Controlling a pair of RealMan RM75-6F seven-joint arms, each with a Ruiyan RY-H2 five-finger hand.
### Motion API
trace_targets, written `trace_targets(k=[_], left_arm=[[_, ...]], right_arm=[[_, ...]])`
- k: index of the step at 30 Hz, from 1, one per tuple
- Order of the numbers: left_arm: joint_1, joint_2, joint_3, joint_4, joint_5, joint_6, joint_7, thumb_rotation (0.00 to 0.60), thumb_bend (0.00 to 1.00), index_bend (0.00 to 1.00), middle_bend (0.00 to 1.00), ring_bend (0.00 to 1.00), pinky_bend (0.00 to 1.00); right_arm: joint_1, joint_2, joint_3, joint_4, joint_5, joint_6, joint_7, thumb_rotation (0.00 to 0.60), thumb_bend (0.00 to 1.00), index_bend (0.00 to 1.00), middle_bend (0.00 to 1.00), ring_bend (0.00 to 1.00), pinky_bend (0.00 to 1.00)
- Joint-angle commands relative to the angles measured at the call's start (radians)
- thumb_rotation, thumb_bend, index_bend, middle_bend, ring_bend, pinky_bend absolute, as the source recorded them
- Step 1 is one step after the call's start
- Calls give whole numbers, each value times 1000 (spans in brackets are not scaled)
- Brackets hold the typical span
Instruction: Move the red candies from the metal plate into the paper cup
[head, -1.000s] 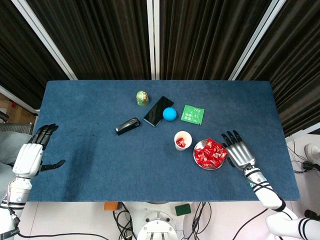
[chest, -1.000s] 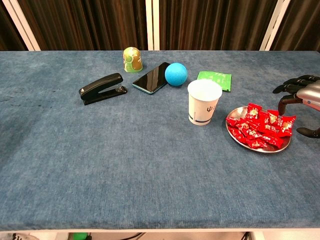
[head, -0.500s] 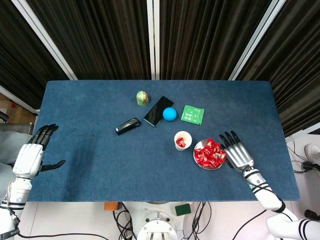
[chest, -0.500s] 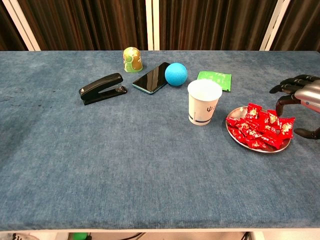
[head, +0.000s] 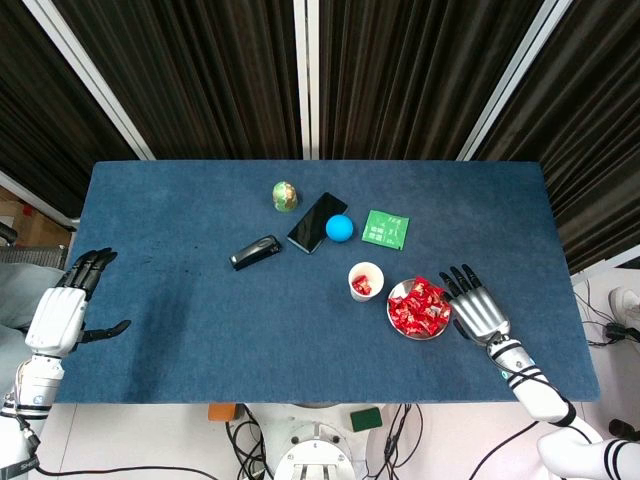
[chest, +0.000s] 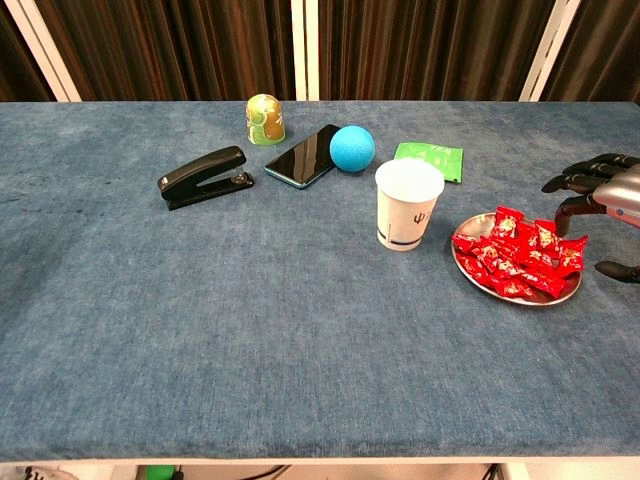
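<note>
1. The red candies (head: 419, 306) sit heaped on the metal plate (chest: 556, 297), which lies flat on the blue bench (head: 200, 300) near its right front part.
2. The heap is loose, so I cannot tell any single direction for the wrappers; the pile stretches roughly across the plate from left to right in the chest view.
3. The paper cup (chest: 408, 204) stands upright just left of the plate, mouth up, apart from it. From above, something red shows inside.
4. The right hand (head: 478, 311) hovers just beside the plate's right edge, fingers (chest: 572, 183) spread wide and pointing toward the candies, holding nothing.
5. The left hand (head: 62, 310) hangs off the bench's left edge, fingers apart, empty.
6. Further back lie a black stapler (chest: 203, 176), a dark phone (chest: 302, 155), a blue ball (chest: 352, 148), a green packet (chest: 430, 157) and a small green-and-yellow jar (chest: 264, 119).
</note>
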Motion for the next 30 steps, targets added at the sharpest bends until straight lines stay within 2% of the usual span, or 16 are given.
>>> trace_targets(k=[1,25,30], left_arm=[[-1,-1,0,0,-1,-2,1,600,85,103,66,51,223],[-4,0,-2,6,-6,-8,-9,600,86,103,66,51,223],[-4,0,-2,8,-8,-9,-11,600,85,103,65,51,223]], right_arm=[[1,0,3,-1,8,-6,-6,600,365,370,50,0,0],[18,-33,13,22,17,-30,-27,600,378,480,59,0,0],[23,-33,16,20,18,-32,-35,600,380,529,63,0,0]])
